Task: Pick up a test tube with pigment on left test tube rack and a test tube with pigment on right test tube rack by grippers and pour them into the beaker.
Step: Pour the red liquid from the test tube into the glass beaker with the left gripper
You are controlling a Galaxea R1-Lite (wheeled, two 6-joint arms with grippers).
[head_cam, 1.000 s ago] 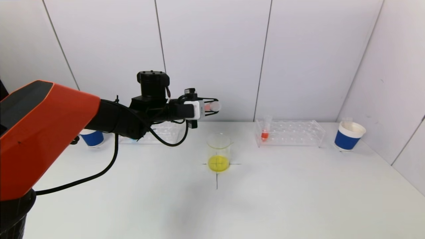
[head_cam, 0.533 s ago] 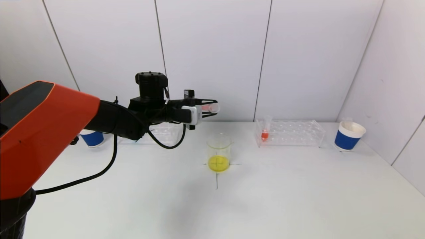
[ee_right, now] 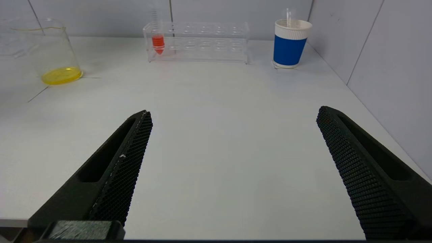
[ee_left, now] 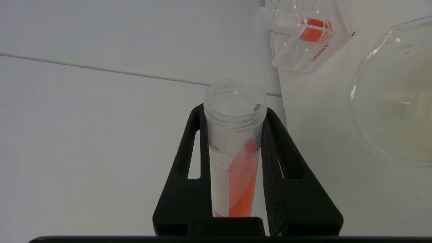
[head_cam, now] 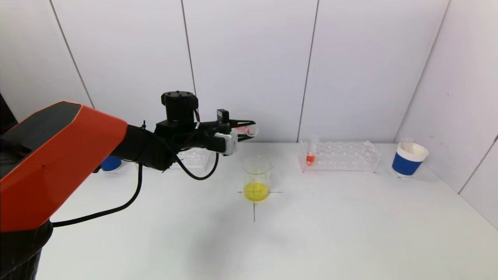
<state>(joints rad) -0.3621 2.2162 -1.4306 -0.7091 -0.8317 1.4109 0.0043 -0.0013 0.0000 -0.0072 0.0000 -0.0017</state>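
My left gripper (head_cam: 248, 130) is shut on a clear test tube (head_cam: 246, 128) holding orange-red pigment, held almost level above and just behind the beaker (head_cam: 256, 177). In the left wrist view the tube (ee_left: 234, 152) sits between both pads, open mouth outward, with pigment spread along its lower wall. The beaker (ee_left: 393, 98) holds yellow liquid. The right rack (head_cam: 344, 155) holds one tube of orange pigment (head_cam: 310, 152). The left rack (head_cam: 196, 154) is mostly hidden behind my arm. My right gripper (ee_right: 234, 114) is open and empty, well above the near table.
A blue and white paper cup (head_cam: 409, 158) stands right of the right rack, and another blue cup (head_cam: 111, 163) peeks out behind my left arm. The beaker stands on a black cross mark (head_cam: 254, 206). White wall panels close the table at the back and right.
My left gripper has dropped a little with the tube and turned slightly at the wrist, staying above the beaker. The right gripper has not visibly changed.
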